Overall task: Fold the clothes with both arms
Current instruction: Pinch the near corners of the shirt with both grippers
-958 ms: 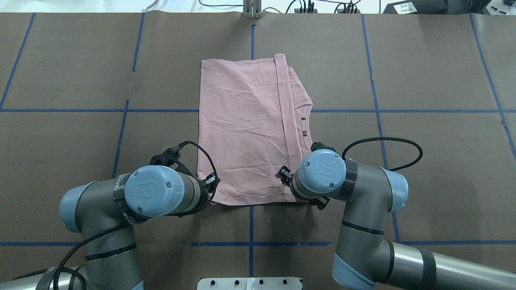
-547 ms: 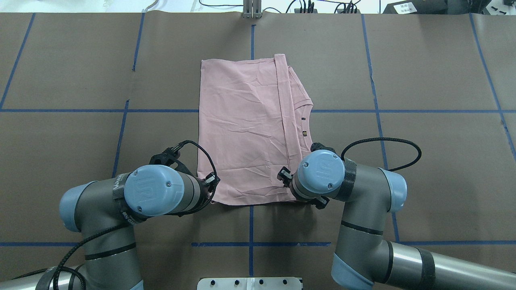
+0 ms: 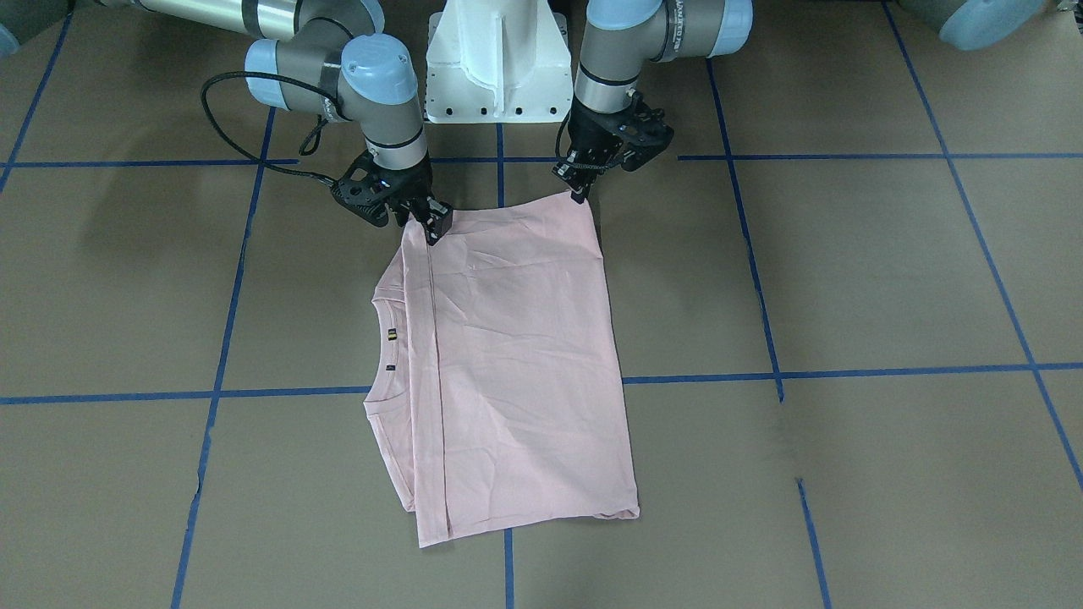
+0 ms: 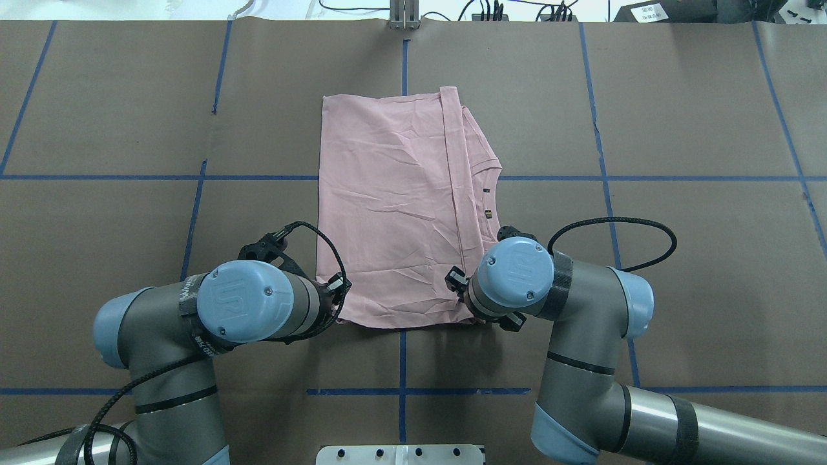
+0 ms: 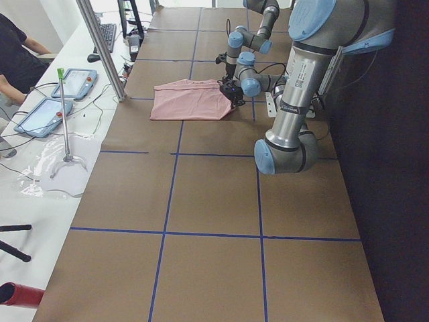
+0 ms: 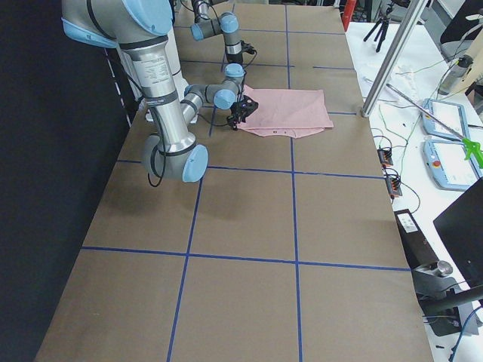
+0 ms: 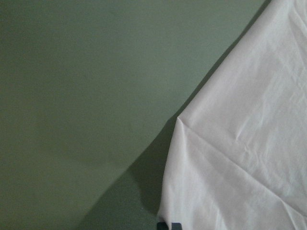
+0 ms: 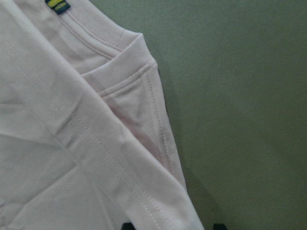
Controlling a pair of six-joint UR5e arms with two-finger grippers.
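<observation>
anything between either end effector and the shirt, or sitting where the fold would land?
Nothing visible. The left end effector and right end effector are at the T-shirt's two near corners with no object between. Nothing lies on the shirt, and the table around it shows only blue tape lines.

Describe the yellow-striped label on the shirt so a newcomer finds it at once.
On the brown paper-covered table lies one folded pale pink T-shirt. Along its neckline edge, ahead of the right tool, sits a small black label with yellow stripes; the plain dark mark beside it lies farther from the robot.
</observation>
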